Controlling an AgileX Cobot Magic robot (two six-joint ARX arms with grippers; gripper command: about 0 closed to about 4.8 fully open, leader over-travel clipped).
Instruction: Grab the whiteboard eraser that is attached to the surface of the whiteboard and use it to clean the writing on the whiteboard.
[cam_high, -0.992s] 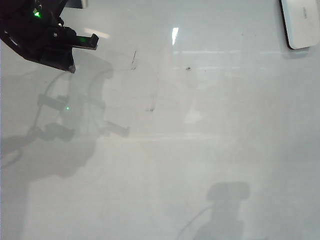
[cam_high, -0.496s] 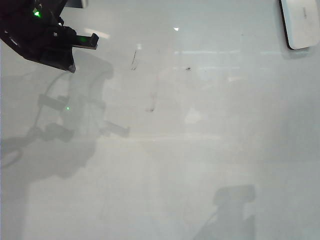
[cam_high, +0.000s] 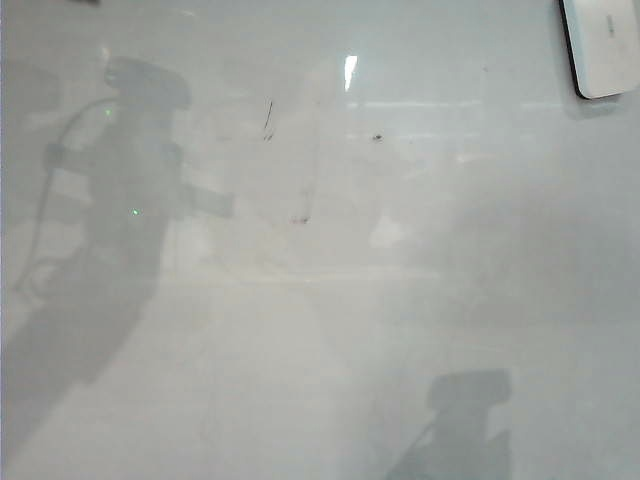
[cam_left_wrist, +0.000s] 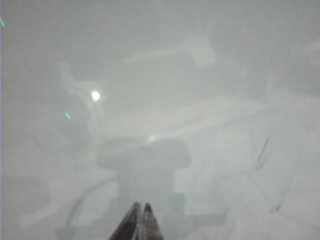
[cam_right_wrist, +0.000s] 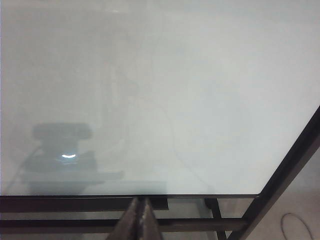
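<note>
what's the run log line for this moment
left gripper: shut, over whiteboard | right gripper: shut, at board edge | whiteboard eraser: untouched, far right corner | writing: uncleaned

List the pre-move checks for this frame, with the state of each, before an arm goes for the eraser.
1. Whiteboard eraser on the whiteboard, far right corner: ok, untouched.
2. Writing left to clean: not ok, faint dark marks remain near the middle.
3. Left gripper open for a grasp: not ok, shut, holding nothing.
4. Right gripper open: not ok, shut over the board's edge.
5. Arms over the board in the exterior view: cannot tell, only reflections show.
</note>
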